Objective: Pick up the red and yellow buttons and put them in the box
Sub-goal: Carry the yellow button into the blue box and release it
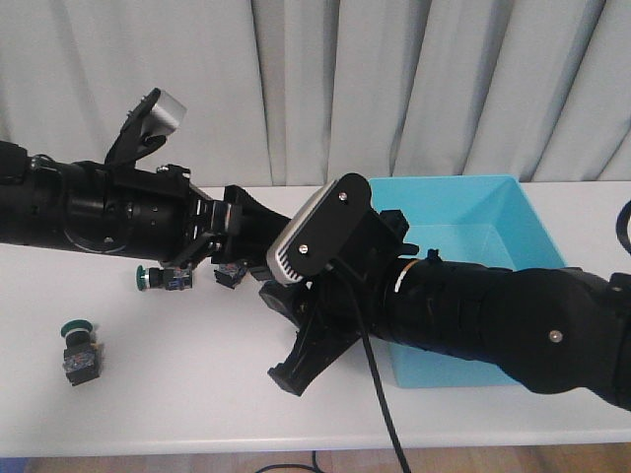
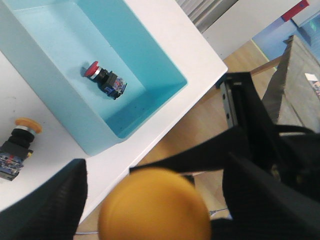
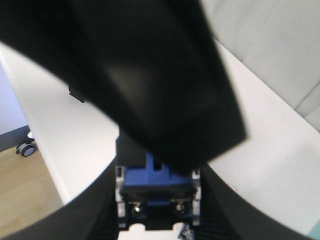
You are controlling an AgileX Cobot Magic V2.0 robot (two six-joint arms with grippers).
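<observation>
The left hand point(image 2: 150, 200) is opening around a yellow button point(image 2: 154, 205): in its wrist view the yellow cap fills the gap between the two dark fingers. In the right wrist view the right hand point(image 3: 157, 200) has a blue-and-black switch body pinched between its fingers, but the other arm blocks most of that view, so I cannot tell the cap colour or whether both hands share one button. In the front view the two hands meet over the table point(image 1: 197, 394), just left of the box point(image 1: 513, 212), which looks like a handover or a re-grip.

A red button point(image 2: 102, 79) already lies on the box floor. Another yellow button point(image 2: 17, 145) sits on the table just outside the box wall. Two green buttons, one near the table's front left point(image 1: 77, 347) and one further back point(image 1: 153, 279), are not wanted; a dark switch body point(image 1: 230, 275) lies beside the second, its cap hidden.

The main risk, as I judge it, is the exchange: if one hand lets go before the other grips firmly, the button drops to the table and may roll off the front edge. The arms cross tightly, so a careless swing towards the box could knock them together or clip the box wall. The loose yellow button by the wall could also be nudged.
</observation>
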